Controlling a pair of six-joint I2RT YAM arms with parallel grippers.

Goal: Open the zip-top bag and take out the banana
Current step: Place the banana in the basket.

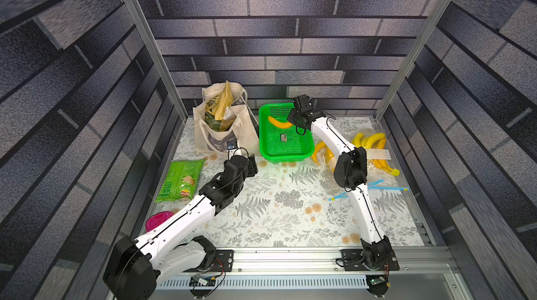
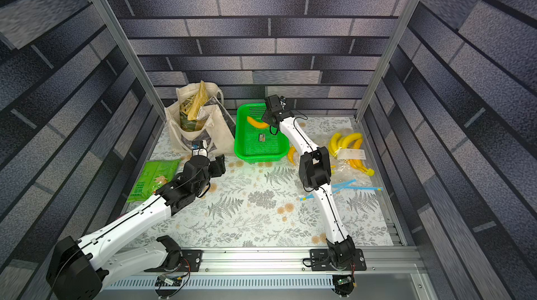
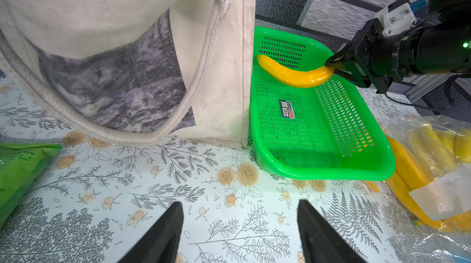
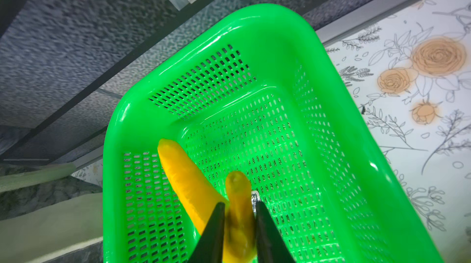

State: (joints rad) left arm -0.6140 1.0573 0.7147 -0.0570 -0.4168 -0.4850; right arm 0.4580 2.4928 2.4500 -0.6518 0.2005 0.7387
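Zip-top bag (image 1: 377,156) is lying flat on the table (image 1: 279,211) at 3 o'clock, clear plastic crinkling, its blue zip strips (image 1: 389,188) splaying apart in a V toward 4 o'clock. A bagged bunch (image 1: 370,140) of yellow fruit is showing through the film. Banana (image 1: 279,123) is sitting outside the bag, in the green basket (image 1: 284,159) at 12 o'clock: single, plain yellow-orange, gently curved, stretching across the basket's far end, one tip pointing to 9 o'clock. Left gripper (image 3: 240,203) is hovering over bare tablecloth around 9 o'clock, fingers standing wide apart, nothing between them, touching nothing. Right gripper (image 4: 239,203) is reaching into the basket's far end at 1 o'clock, its fingers closely flanking the banana's 3 o'clock end, one on each side. Whether they are pressing it or standing just clear is not readable from these views.
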